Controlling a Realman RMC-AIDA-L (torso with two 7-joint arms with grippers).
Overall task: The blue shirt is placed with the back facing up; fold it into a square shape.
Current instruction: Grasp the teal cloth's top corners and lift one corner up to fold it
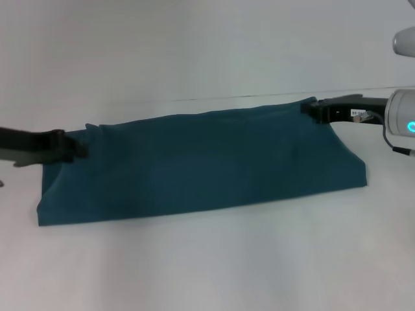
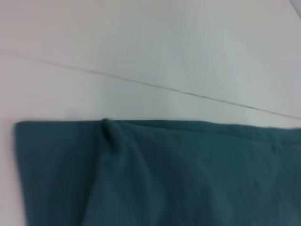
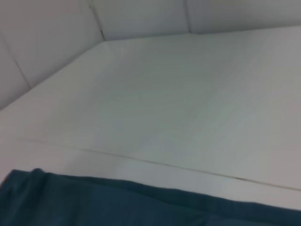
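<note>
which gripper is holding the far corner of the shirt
Neither; the right gripper is above the blue shirt's far edge; the left gripper sits nearer.

Head view looks down over the whole blue shirt (image 1: pixel 201 165); both wrist views, seemingly low and close, share its far edge.

The blue shirt (image 2: pixel 178 179) fills the lower part of the picture, lying on the white bench (image 2: pixel 141 52). Its long edge runs straight across, and one corner shows squarely. A small raised pucker (image 2: pixel 109 129) sits at that edge, with a soft crease trailing away from it, perhaps where cloth is bunched. A thin seam line (image 2: pixel 155 85) crosses the bench beyond.
</note>
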